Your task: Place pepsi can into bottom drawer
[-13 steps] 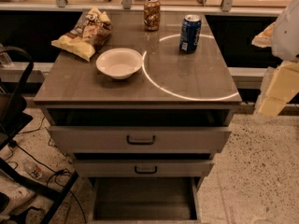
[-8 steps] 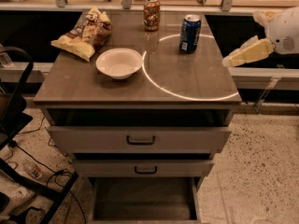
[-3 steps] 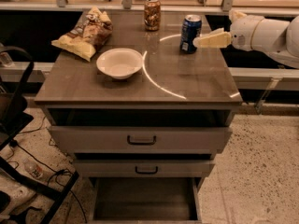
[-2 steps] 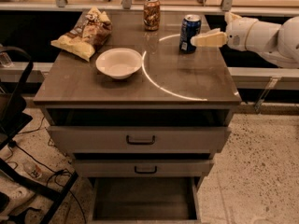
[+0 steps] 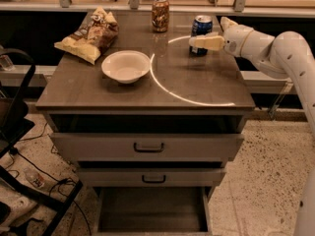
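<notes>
The pepsi can (image 5: 201, 26), dark blue with a silver top, stands upright at the back right of the cabinet top. My gripper (image 5: 199, 38) reaches in from the right and is open at the can. Its near finger (image 5: 205, 43) lies across the can's lower front; the far finger shows to the right of the can. The can still rests on the top. The bottom drawer (image 5: 152, 211) is pulled out at the foot of the cabinet, its dark inside bare.
A brown patterned can (image 5: 160, 14) stands at the back centre. A white bowl (image 5: 126, 66) sits left of centre, a chip bag (image 5: 91, 34) at the back left. The two upper drawers (image 5: 147, 146) have dark handles. A black chair frame (image 5: 19, 146) stands at the left.
My arm came in from the right edge and moved left across the cabinet top until the gripper reached the pepsi can. The can and the other things have not moved.
</notes>
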Motion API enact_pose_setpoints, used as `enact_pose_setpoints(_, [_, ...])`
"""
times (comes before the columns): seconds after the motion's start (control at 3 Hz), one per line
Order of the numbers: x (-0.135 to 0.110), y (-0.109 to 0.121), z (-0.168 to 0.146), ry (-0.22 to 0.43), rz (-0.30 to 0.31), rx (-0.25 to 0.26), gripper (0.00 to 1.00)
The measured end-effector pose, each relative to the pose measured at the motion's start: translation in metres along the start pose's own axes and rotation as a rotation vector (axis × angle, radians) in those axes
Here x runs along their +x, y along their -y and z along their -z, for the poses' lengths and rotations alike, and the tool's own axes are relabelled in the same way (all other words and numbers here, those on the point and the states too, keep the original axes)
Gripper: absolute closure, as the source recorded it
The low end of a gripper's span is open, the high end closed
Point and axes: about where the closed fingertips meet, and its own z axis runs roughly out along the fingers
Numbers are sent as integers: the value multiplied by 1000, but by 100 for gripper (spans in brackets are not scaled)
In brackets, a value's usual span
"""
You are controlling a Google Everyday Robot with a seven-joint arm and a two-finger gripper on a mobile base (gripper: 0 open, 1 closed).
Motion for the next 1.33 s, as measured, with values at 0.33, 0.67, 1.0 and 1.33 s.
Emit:
enact_pose_setpoints(0.33, [1,-6,-20,48,-7,-23,18])
enact_pose_setpoints(0.67, [1,-9,-24,50,-8,-30,49])
enact_pose_setpoints(1.0, [1,-10,-26,51,-8,-33,72])
enact_pose_setpoints(1.33, [-1,-12,-29,50,-8,-40,100])
